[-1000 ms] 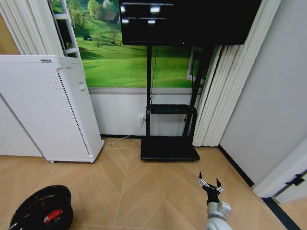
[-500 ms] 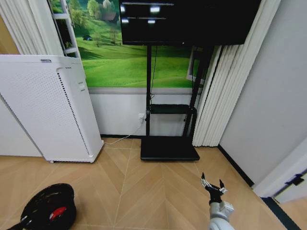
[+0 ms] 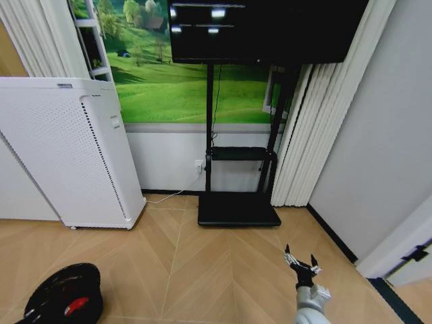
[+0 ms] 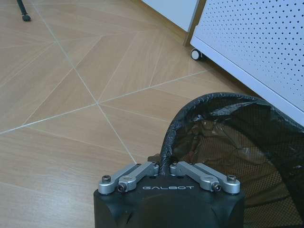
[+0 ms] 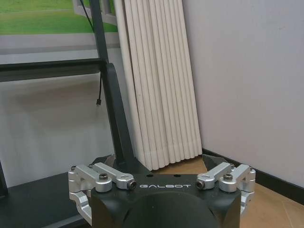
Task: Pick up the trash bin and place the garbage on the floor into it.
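Note:
The trash bin [image 3: 64,297], a black mesh basket with a black liner, hangs at the lower left of the head view. A red piece of garbage [image 3: 74,309] lies inside it. In the left wrist view my left gripper [image 4: 164,170] is shut on the near rim of the trash bin [image 4: 228,137], with the rim pinched between the fingers. My right gripper [image 3: 302,260] is at the lower right above the floor, open and holding nothing. It points toward the curtains [image 5: 156,80].
A tall white perforated appliance [image 3: 67,152] on wheels stands at the left wall. A black TV stand base [image 3: 238,209] sits ahead, with pleated curtains [image 3: 317,135] and a grey wall to the right. Wood floor [image 3: 202,270] lies open between bin and right arm.
The bin has shifted a little to the right and back down in my left gripper. My right gripper has drifted slightly right and lower.

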Tool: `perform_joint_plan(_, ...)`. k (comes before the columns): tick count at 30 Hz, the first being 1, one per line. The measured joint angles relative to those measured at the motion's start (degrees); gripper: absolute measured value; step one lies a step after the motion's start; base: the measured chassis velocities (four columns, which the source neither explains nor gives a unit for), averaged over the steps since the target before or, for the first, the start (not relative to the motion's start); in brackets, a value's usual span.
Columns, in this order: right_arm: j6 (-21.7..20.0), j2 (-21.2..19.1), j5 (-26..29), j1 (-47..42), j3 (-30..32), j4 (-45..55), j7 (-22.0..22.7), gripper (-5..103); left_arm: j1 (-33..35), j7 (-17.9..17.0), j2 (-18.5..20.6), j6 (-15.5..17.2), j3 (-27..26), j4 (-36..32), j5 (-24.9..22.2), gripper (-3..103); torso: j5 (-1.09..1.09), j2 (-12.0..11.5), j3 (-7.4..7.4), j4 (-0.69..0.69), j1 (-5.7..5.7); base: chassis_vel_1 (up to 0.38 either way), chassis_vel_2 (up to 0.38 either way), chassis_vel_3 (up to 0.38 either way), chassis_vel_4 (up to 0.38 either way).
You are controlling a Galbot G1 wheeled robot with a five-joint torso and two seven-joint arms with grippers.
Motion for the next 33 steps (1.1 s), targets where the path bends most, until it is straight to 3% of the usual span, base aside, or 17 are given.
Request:
perform_joint_plan(12, 0.09, -0.07, 0.03, 0.31, -0.09, -0.16, 0.11, 100, 0.29, 2.06, -0.43, 0.99, 0.45, -0.09, 2.57, 2, 0.00, 0.00, 0.00, -0.01, 0.00, 0.000, 0.000, 0.000, 0.000)
perform_joint_plan(19, 0.08, -0.17, 0.07, 1.71, -1.16, -1.19, 0.21, 100, 1.96, 2.71, -0.95, 0.49, -1.11, -0.71, 8.01, 34, 0.00, 0.00, 0.00, 0.02, 0.00, 0.000, 0.000, 0.000, 0.000)
perform_joint_plan(22, 0.09, -0.09, 0.07, 1.75, -1.24, -1.25, 0.21, 100, 2.09, 2.71, -0.94, 0.42, -1.41, -0.73, 8.23, 34, 0.00, 0.01, 0.00, 0.00, 0.00, 0.000, 0.000, 0.000, 0.000)
perform_joint_plan(23, 0.09, 0.06, 0.07, 1.75, -1.26, -1.34, 0.21, 100, 2.44, 2.69, -0.91, 0.42, -1.98, -1.00, 8.39, 45, -0.01, 0.00, 0.00, 0.00, 0.00, 0.000, 0.000, 0.000, 0.000)
perform_joint_plan(25, 0.15, 0.21, 0.10, 1.74, -1.01, -1.69, 0.08, 100, 3.46, 2.62, -0.90, 0.37, -3.53, -2.28, 9.03, 56, -0.01, 0.00, 0.00, 0.00, 0.00, 0.000, 0.000, 0.000, 0.000)
perform_joint_plan(27, 0.19, 0.21, 0.12, 1.74, -0.95, -1.77, 0.04, 100, 3.63, 2.62, -0.90, 0.28, -3.76, -2.46, 9.34, 56, -0.01, 0.00, 0.00, 0.00, 0.00, 0.000, 0.000, 0.000, 0.000)
perform_joint_plan(28, 0.78, 0.22, 0.44, 1.79, -0.63, -2.38, -0.45, 100, 5.41, 3.12, -1.09, -0.60, -5.73, -4.14, 11.58, 66, -0.01, 0.00, 0.00, -0.01, 0.00, 0.000, 0.000, 0.000, 0.000)
perform_joint_plan(30, 0.88, 0.23, 0.54, 1.85, -0.55, -2.57, -0.58, 100, 6.34, 3.35, -1.18, -0.72, -6.49, -5.04, 11.93, 66, -0.01, 0.00, 0.00, -0.01, 0.00, 0.000, 0.000, 0.000, 0.000)
perform_joint_plan(33, 1.24, 0.17, 0.88, 2.73, -0.56, -4.02, -1.10, 100, 11.42, 6.20, -1.82, -1.65, -10.40, -10.88, 12.37, 82, 0.02, 0.00, 0.00, 0.03, 0.00, 0.000, 0.000, 0.000, 0.000)
